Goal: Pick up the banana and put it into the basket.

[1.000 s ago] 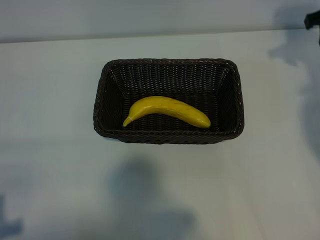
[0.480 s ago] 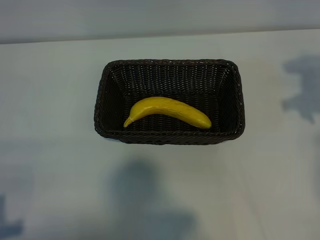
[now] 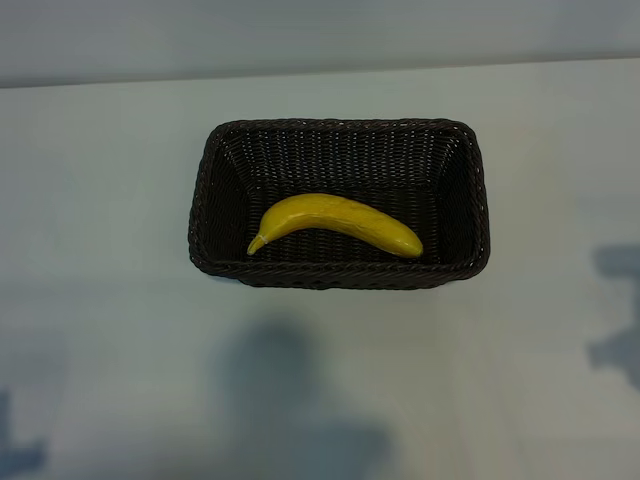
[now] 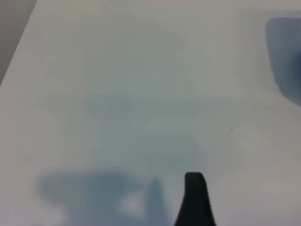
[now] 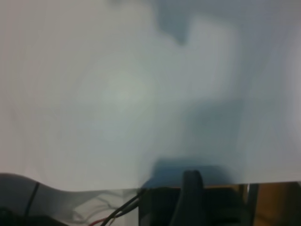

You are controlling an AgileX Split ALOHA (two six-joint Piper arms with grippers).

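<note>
The banana, bright yellow and curved, lies on the floor of the dark-brown wicker basket in the middle of the white table. No gripper touches either one. Both arms are outside the exterior view. In the left wrist view my left gripper hangs over bare table, and only one dark fingertip shows, with nothing against it. My right gripper is over the table's edge, again with a single fingertip showing and nothing held. Both stand open.
The table's edge crosses the right wrist view, with cables and a dark frame beyond it. A table corner edge shows in the left wrist view. Arm shadows fall on the table's right side and in front of the basket.
A dark part of the right arm at the far right corner has left the exterior view. Its shadow has slid down the table's right side. Banana and basket have not moved.
</note>
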